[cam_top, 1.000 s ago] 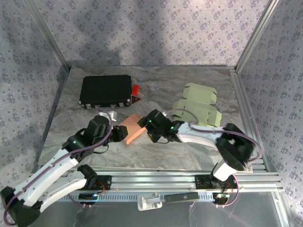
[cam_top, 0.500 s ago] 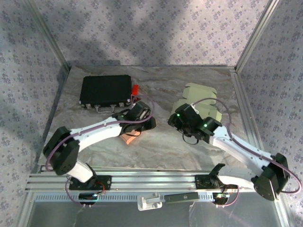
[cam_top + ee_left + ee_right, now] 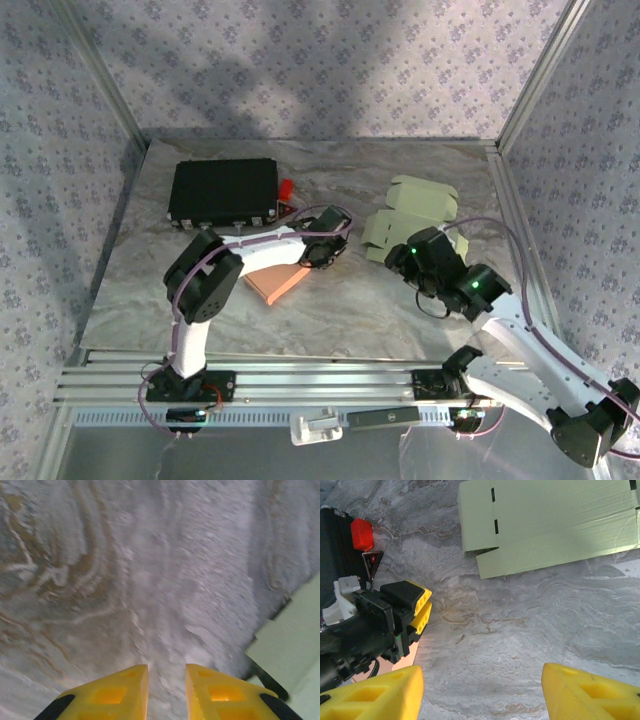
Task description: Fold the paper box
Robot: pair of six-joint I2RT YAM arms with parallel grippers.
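Stock: pale green flat die-cut paper box blanks (image 3: 555, 525) lie right-rear on the grey marbled table (image 3: 520, 625), just ahead of the right claw (image 3: 482, 685), which is spread wide and empty. The left claw (image 3: 166, 675) is narrowly parted, empty, low over the table. The blanks look light, thin and easily creased, so pinch a flap edge, not the panels.

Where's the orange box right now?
In the top view, the orange box lies folded up left of centre, partly under the left arm, nearer than the black case, green blanks to its right.
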